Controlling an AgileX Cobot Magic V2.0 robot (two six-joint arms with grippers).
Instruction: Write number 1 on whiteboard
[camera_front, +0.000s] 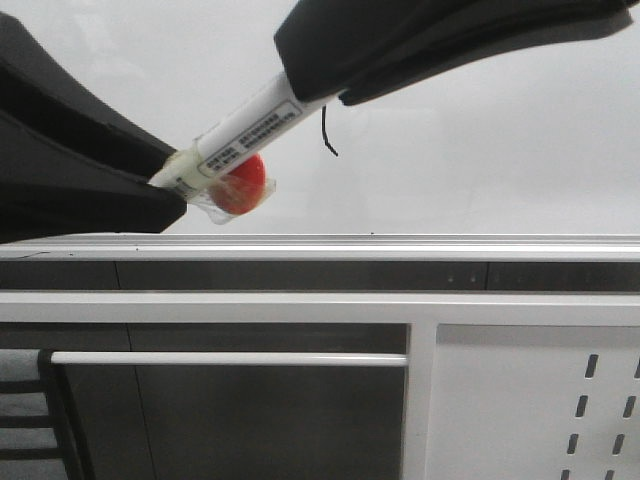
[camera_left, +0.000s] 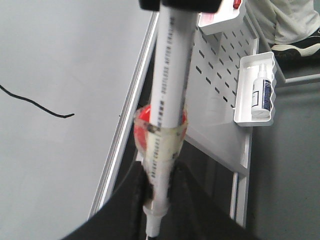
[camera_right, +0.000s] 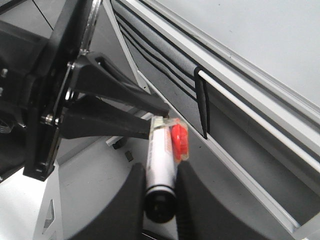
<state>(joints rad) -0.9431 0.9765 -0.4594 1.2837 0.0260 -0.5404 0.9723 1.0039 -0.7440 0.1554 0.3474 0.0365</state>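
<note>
The whiteboard (camera_front: 480, 150) filled the far half of the scene, its silver rail running across the front view, and below it on the right stood a white perforated panel (camera_front: 530, 400). On the board a thin black stroke, the number 1 (camera_front: 327, 132), was already drawn, with a small hook at its lower end; only its lower part showed beneath the right arm.

Judged from this, the writing itself looked finished and the step in hand was dealing with the marker (camera_front: 245, 128). Both arms had hold of it at once, which suggested a handover or a recapping. The next move would call for one gripper to let go cleanly, or for the two to draw apart along the pen's axis, without swinging the tip back across the board.

The left gripper (camera_front: 165, 190) was closed around the pen's taped end, where a red round piece (camera_front: 240, 185) was bound under clear tape. The right gripper (camera_front: 320, 85) was clamped on the other end of the barrel; in the right wrist view its fingers (camera_right: 122, 200) pressed both sides of the pen.

The stroke lay just below and right of the right gripper, apart from the pen, and well right of the left gripper.
</note>
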